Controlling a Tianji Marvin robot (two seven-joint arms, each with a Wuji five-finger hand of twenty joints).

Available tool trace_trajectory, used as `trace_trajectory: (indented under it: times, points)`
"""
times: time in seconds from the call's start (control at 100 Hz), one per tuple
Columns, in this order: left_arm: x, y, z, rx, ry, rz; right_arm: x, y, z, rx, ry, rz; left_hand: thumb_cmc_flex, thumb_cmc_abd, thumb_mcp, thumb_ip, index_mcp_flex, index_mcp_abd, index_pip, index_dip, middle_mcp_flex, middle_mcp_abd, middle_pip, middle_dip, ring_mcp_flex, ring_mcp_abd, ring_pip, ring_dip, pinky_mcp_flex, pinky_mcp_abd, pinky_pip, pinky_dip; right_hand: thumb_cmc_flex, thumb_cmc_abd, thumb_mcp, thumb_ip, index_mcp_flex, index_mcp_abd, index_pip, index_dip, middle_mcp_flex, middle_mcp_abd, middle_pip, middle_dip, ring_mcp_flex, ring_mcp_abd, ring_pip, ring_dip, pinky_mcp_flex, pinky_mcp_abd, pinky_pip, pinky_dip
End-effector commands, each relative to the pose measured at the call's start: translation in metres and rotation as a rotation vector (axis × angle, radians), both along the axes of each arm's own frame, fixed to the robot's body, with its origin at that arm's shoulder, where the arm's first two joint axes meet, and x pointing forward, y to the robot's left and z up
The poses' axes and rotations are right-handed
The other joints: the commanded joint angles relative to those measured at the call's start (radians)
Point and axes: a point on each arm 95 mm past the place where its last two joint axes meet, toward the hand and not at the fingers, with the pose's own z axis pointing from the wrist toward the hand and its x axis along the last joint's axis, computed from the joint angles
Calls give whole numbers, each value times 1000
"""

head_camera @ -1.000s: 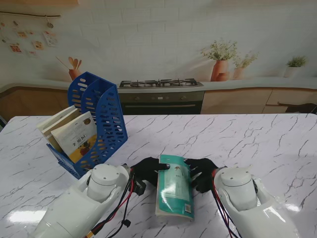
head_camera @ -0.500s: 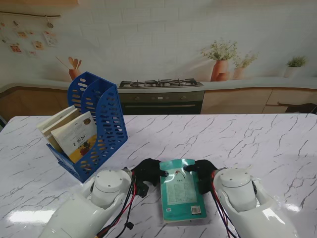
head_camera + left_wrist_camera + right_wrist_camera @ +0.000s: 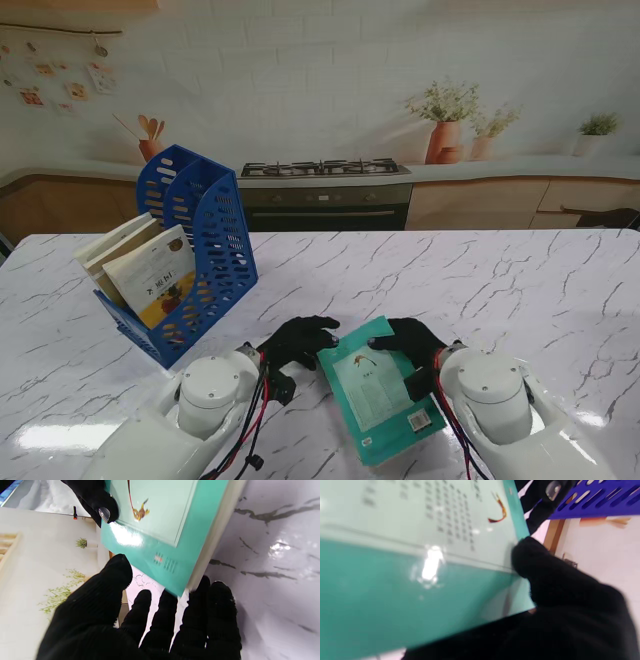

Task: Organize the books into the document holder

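Observation:
A teal book [image 3: 375, 395] is held slanted over the table close in front of me, its near end swung to my right. My right hand [image 3: 412, 345] is shut on its right edge, thumb on the cover [image 3: 420, 555], fingers beneath. My left hand [image 3: 298, 340] is open with its fingers spread at the book's far left corner; that corner [image 3: 185, 587] rests against its fingertips [image 3: 200, 597]. The blue document holder [image 3: 205, 235] stands at the far left, leaning, with a few books [image 3: 150, 275] inside it. Its perforated wall [image 3: 595, 500] shows in the right wrist view.
The white marble table [image 3: 520, 290] stretches to my right and far side. Behind it is a kitchen backdrop with a stove [image 3: 322, 170] and potted plants [image 3: 445, 120]. Cables [image 3: 245, 430] hang from my left wrist.
The book has turned, its near end swinging to my right while its cover comes to face up. My left hand's fingers have spread off the book's edge. The right hand has closed on the book's right edge.

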Motion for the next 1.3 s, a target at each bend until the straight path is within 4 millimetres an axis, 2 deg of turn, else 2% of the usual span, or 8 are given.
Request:
trace_trajectory:
  times: [0.0, 0.26, 0.43, 0.55, 0.71, 0.91, 1.06, 1.29]
  points:
    - [-3, 5, 11, -23, -55, -12, -3, 3, 14, 18, -56, 32, -30, 32, -64, 35, -69, -92, 69, 15, -47, -57, -58, -38, -68, 22, -85, -50, -93, 49, -101, 10, 250, 156, 295, 34, 188, -330, 253, 125, -13, -55, 41, 39, 78, -184, 196, 81, 18, -293, 88, 35]
    - [2, 17, 43, -31, -167, -37, -10, -1, 48, -18, -211, 86, -53, 31, -135, 36, -122, -121, 187, -33, -102, -101, -146, -84, -188, 30, -284, -153, -246, 88, -330, -118, 279, 183, 260, 29, 185, -340, 313, 143, -28, -60, 63, 83, 68, -202, 236, 108, 5, -295, 86, 71]
    - [12, 13, 58, -39, -260, -99, -12, 0, 62, 4, -259, 103, -79, 17, -160, 33, -112, -127, 179, -42, -140, -86, -184, -93, -267, -1, -368, -193, -364, -17, -563, -267, 285, 184, 253, 29, 184, -338, 320, 143, -29, -58, 65, 87, 70, -205, 240, 113, 8, -294, 86, 82]
    - [22, 7, 64, -57, -309, -150, -11, 0, 71, 14, -287, 111, -110, 3, -156, 27, -108, -136, 177, -21, -166, -57, -212, -97, -320, -33, -414, -217, -351, -110, -822, -407, 286, 186, 250, 30, 183, -341, 322, 143, -28, -61, 65, 89, 71, -206, 240, 114, 8, -294, 84, 86]
    - [31, -1, 68, -113, -326, -248, -8, -1, 81, 22, -319, 120, -134, -12, -155, 22, -83, -97, 188, 4, -163, -40, -227, -103, -342, -67, -438, -229, -345, -164, -944, -438, 288, 187, 247, 31, 183, -341, 322, 142, -28, -61, 64, 90, 73, -207, 239, 116, 15, -294, 82, 91]
    - [34, -8, 62, -124, -334, -331, -7, -1, 88, 38, -336, 122, -166, -40, -107, 12, -46, -21, 266, 98, -43, -51, -167, -68, -253, -89, -407, -210, -323, -194, -940, -381, 287, 188, 245, 32, 179, -346, 316, 139, -29, -63, 61, 89, 74, -209, 236, 116, 17, -294, 78, 96]
    - [34, -9, 55, -132, -318, -351, -7, -1, 92, 39, -347, 124, -162, -63, -49, 6, -34, -5, 363, 181, 56, -77, -62, 4, -114, -95, -306, -135, -328, -181, -616, -274, 288, 189, 241, 33, 176, -343, 312, 137, -30, -65, 57, 89, 74, -209, 236, 117, 18, -294, 77, 100]
    - [34, -14, 53, -197, -302, -363, -4, 2, 93, 27, -336, 146, -147, -123, 50, -10, 37, -82, 708, 391, 261, -103, 187, 181, 163, -88, 106, 129, 2, -38, -5, 22, 290, 193, 233, 34, 174, -339, 310, 136, -35, -66, 53, 92, 67, -206, 232, 117, 5, -298, 67, 104]
